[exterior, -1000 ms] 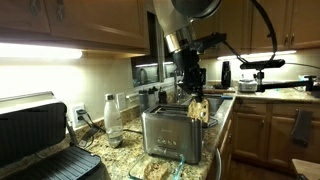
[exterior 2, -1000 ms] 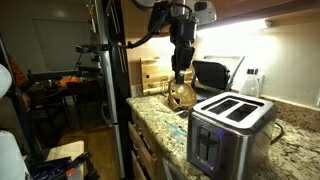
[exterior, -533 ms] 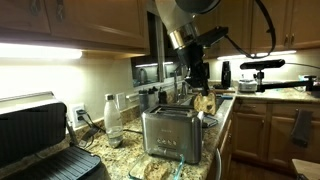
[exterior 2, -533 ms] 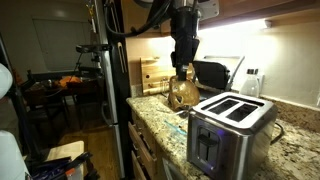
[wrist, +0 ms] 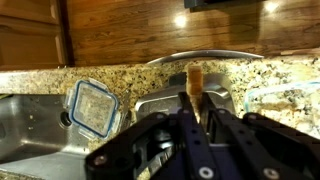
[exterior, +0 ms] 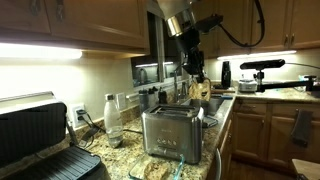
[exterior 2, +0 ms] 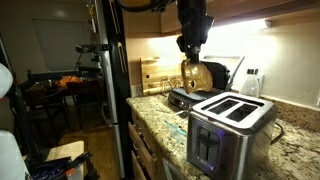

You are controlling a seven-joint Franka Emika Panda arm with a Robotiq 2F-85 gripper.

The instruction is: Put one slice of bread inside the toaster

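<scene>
Tan slice of bread (exterior 2: pixel 189 76) clamped upright in the pincer (exterior 2: pixel 191 60), up off the granite worktop (exterior 2: pixel 158 117), above the left end of the steel toaster (exterior 2: pixel 231 126) in an exterior view.

Dim room overall. Main light = white under-cabinet strip (exterior: pixel 60 49), blown out in both exterior views. Boxy brushed stainless-steel toaster (exterior 2: pixel 232 128) shines on top, front dark. Speckled granite counter (exterior: pixel 115 158) mostly well lit. Wrist view: ceiling spot (wrist: pixel 181 19) glares; my black pincer (wrist: pixel 192 108) + the tan-brown slice of bread (wrist: pixel 193 80) it grips are blurred, too close to lens. Low res throughout.
</scene>
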